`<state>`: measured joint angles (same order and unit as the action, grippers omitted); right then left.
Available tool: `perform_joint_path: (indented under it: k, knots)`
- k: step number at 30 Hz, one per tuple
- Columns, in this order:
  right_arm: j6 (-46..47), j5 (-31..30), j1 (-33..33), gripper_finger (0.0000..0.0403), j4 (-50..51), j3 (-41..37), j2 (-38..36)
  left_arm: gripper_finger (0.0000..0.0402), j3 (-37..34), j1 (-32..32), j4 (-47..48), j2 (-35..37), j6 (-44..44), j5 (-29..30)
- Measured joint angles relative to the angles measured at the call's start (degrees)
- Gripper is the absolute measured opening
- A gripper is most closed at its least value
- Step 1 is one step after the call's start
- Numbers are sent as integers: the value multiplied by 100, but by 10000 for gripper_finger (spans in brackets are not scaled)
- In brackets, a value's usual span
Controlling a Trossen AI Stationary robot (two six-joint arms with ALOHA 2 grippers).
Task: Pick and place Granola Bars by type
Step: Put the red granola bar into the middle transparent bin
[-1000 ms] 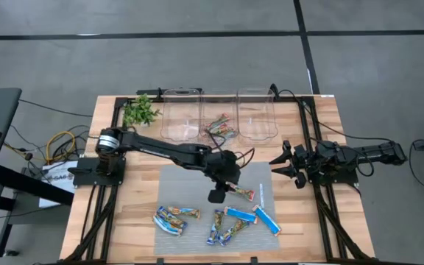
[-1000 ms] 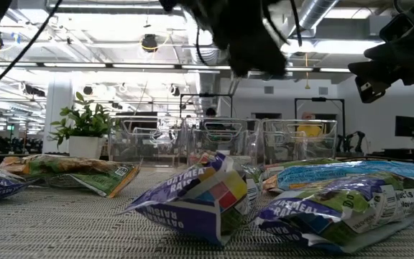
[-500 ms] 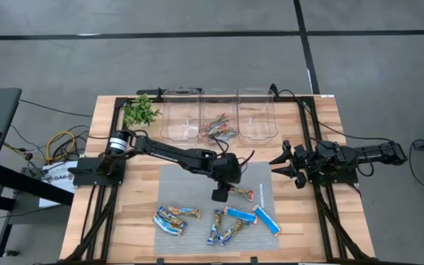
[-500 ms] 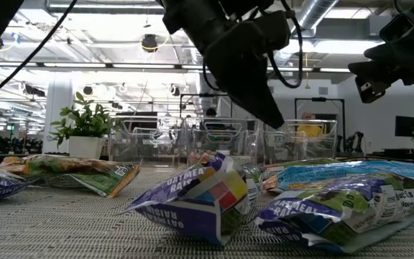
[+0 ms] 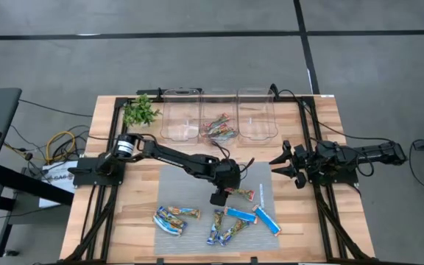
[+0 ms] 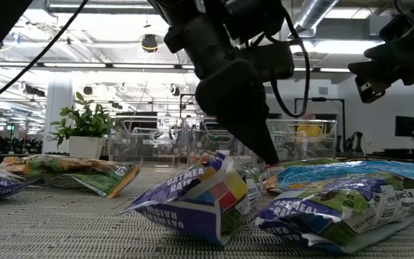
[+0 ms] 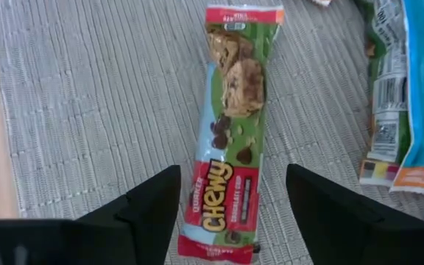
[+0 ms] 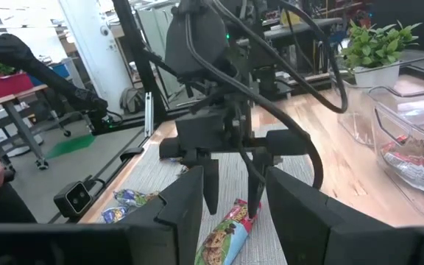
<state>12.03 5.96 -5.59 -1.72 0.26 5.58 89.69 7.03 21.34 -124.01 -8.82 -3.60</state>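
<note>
Three clear bins [image 5: 218, 114], one plant [image 5: 140, 110]

Bare mat [image 7: 87, 96] flanks the red-green bar [image 7: 230, 140]; blue-wrapped bars [image 7: 407, 88] crowd one side.

A wooden surface [image 5: 135, 213] carries a grey woven mat [image 5: 190, 180], three clear bins [image 5: 218, 114], and a plant sprig [image 5: 140, 112].

Bright even overhead light, soft shadows; low view backlit w/ ceiling glare, foreground wrappers blurred.
</note>
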Motion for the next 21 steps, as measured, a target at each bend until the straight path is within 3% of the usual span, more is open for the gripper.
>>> perform_joint_path:
  k: [14, 21]
  knots:
    - [0, -2, -2, 142, -23, -1, 2, 218, 7, 23, -96, -273, -108, -24]
    - [0, 0, 0, 143, -4, 1, 1, 184, 9, 15, -109, -273, -110, 105]
